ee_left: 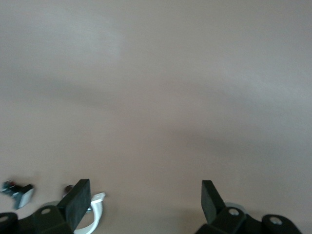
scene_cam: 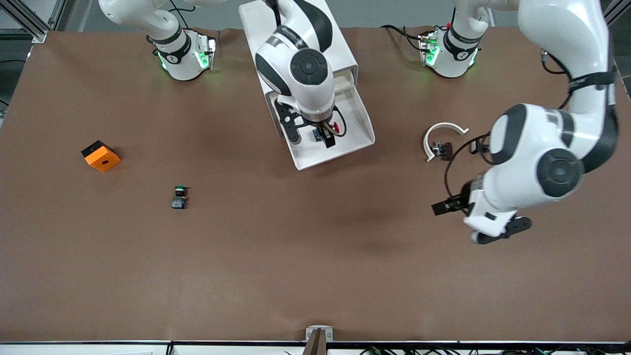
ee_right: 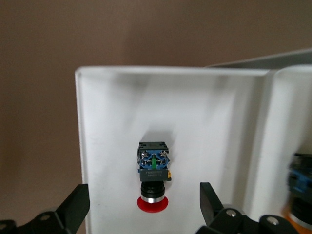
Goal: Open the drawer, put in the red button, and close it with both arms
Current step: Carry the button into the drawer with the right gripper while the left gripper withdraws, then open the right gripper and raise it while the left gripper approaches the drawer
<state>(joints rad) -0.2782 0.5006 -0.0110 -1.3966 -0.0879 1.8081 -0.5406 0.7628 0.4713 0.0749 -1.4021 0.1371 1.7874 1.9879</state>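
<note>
Red button (ee_right: 152,179) in drawer (ee_right: 112,146) beneath spread right hand (ee_right: 142,207).

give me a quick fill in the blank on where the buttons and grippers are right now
The red button lies inside the open white ____.
The right gripper over it has its fingers ____.
The green-capped button sits on the table nearer the front camera than the ____ block.
The left gripper hangs open over the bare ____.

Missing: drawer; open; orange; table
</note>
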